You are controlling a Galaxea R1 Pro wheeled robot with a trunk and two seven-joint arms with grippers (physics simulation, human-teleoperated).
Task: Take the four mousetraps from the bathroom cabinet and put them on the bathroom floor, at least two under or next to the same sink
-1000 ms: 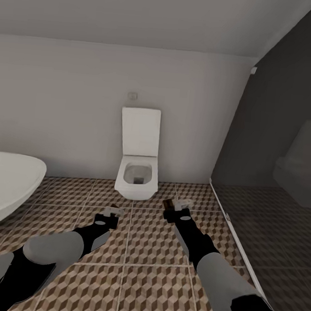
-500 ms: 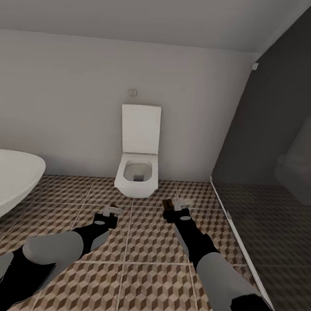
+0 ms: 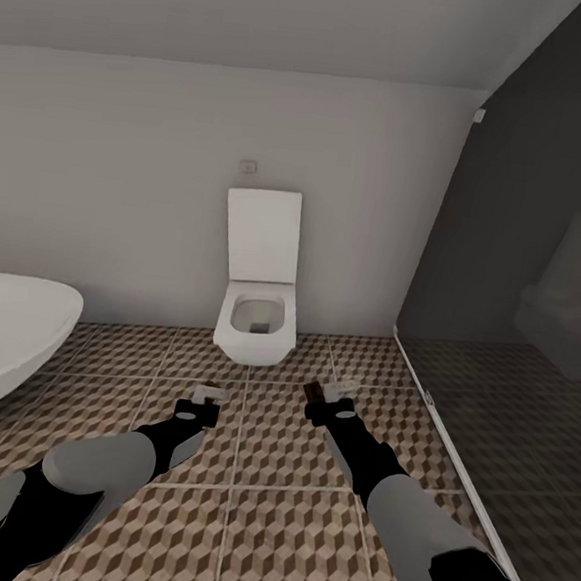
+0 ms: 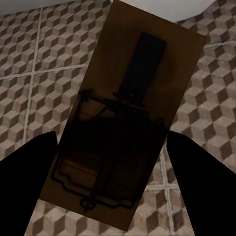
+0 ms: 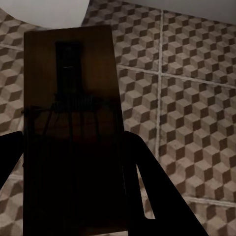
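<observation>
The bathroom floor (image 3: 273,492), tiled in a brown, beige and white cube pattern, is bounded by a pale wall, a white toilet (image 3: 255,309), a white basin (image 3: 9,336) and a dark glass screen (image 3: 520,284). A mousetrap (image 4: 125,123) is clamped in the left end effector (image 3: 208,395); another mousetrap (image 5: 71,123) is clamped in the right end effector (image 3: 333,389), both above the tiles.

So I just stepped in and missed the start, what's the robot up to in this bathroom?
It is carrying mousetraps. The left hand holds one mousetrap, and the right hand holds another mousetrap, both above the cube-patterned bathroom floor. It faces the toilet, with a white basin at its left.
</observation>
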